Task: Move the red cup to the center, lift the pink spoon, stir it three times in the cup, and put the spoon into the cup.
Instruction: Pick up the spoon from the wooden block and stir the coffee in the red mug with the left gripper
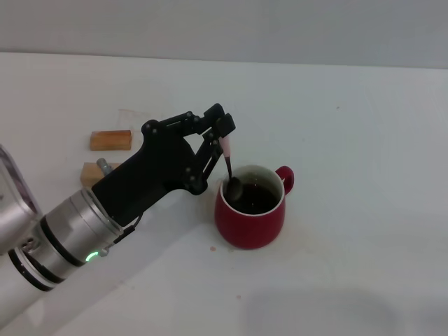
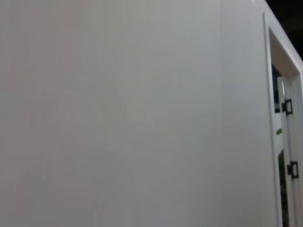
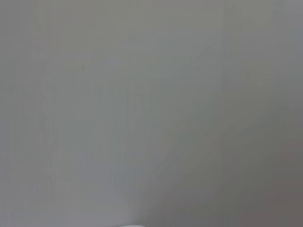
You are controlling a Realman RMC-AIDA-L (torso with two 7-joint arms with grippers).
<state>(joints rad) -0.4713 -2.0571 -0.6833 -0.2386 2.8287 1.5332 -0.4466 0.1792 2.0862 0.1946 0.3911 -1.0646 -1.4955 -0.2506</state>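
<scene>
- Two tan wooden blocks (image 1: 110,140) sit far left on the counter (image 1: 364,126); rectangular, matte, rough-looking grain; the nearer one is partly hidden behind the arm.
- Left arm comes in from the lower left: silver cylindrical wrist with a green light, black angular linkage ahead of it.
- Left gripper (image 1: 225,140) hangs just above the cup's left rim, jaws pinched together on the top end of the pink spoon (image 1: 229,168).
- Spoon: slim pale pink handle, grey metal bowl; stands steeply, nearly upright, bowl end down inside the cup at the left inner wall, at or near the dark liquid.
- Spoon handling, judged: light, stiff and thin. The smooth handle could twist or slip in a tip pinch, so a hold high on the handle keeps the jaws clear of the rim.
- Red cup (image 1: 252,210) is mid-counter, right of the gripper; rounded glossy dark-red ceramic, white inner rim, small loop handle pointing right and away, dark liquid inside.
- Cup handling, judged: fairly heavy, rigid, breakable, slick glaze. A side push from the spoon could slide it or slosh liquid. Best grip is at the rim wall or loop handle.
- Small reddish speck on the counter in front of the cup.
- Right gripper is not seen in any view; both wrist views show mostly blank pale surfaces.
</scene>
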